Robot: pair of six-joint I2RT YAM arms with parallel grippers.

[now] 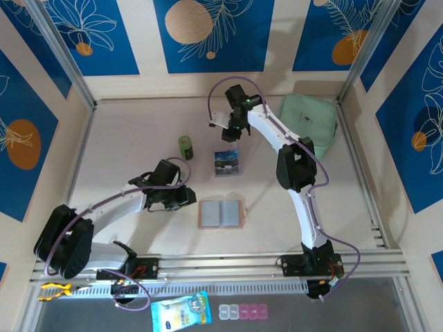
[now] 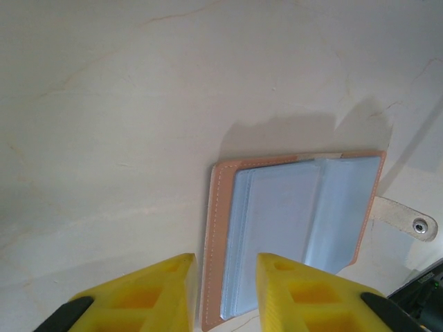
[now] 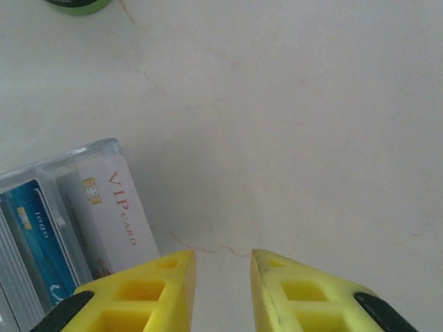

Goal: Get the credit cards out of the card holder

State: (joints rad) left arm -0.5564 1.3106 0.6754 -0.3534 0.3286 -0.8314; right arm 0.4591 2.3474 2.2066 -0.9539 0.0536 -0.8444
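The small tan-pink leather card holder [image 1: 221, 214], grey-blue sleeves up, is laid open on the pale table [image 1: 138, 124], long axis left-to-right — just ahead of the left gripper [image 2: 225, 277] (yellow fingers parted, nothing held), the nearer one. The right gripper [image 3: 221, 273], likewise parted and empty, is held beside a clear plastic box [image 3: 69, 158].

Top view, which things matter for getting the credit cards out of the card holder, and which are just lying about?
For the job: card holder, lying open; VIP card and blue card, in the clear box.
Lying about: small green jar; mint-green case; blue packet; pill-box strip; yellow tool.
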